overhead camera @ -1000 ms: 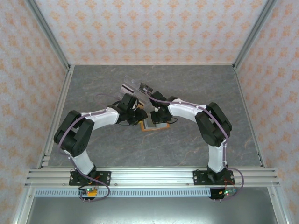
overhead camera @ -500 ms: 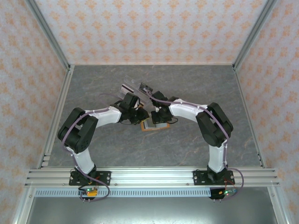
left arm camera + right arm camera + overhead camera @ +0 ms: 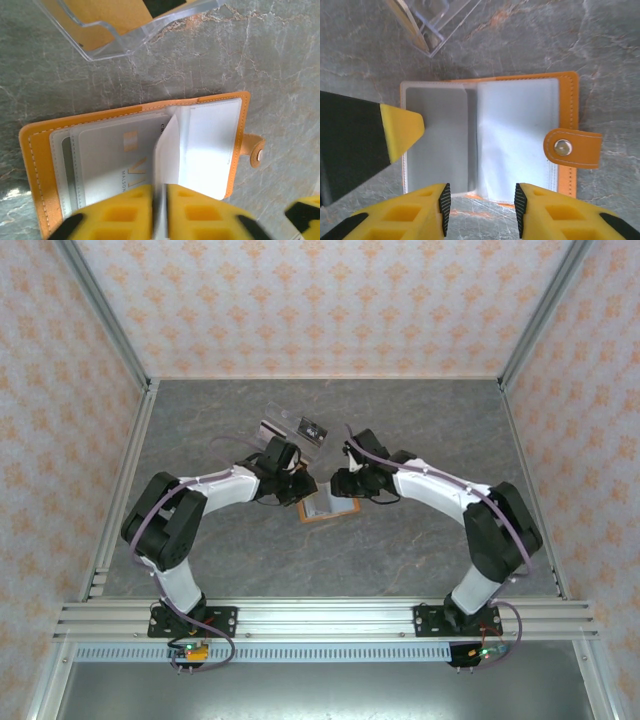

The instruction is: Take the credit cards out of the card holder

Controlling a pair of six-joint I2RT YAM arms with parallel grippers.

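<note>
Left gripper (image 3: pixel 160 202), pinching a pocket leaf (image 3: pixel 167 150), may drag the holder (image 3: pixel 34 160) because the right gripper (image 3: pixel 482 202), jaws apart, pins nothing.

The card holder (image 3: pixel 37 150) lies open on the desk (image 3: pixel 400 550), a clear tray (image 3: pixel 292 428) behind it, apart. A card (image 3: pixel 115 155) lies in a pocket of its half opposite the clasp tab (image 3: pixel 572 148). A pocket leaf (image 3: pixel 167 150) stands up at its middle, between the fingers (image 3: pixel 120 215) of the left gripper (image 3: pixel 160 212).
</note>
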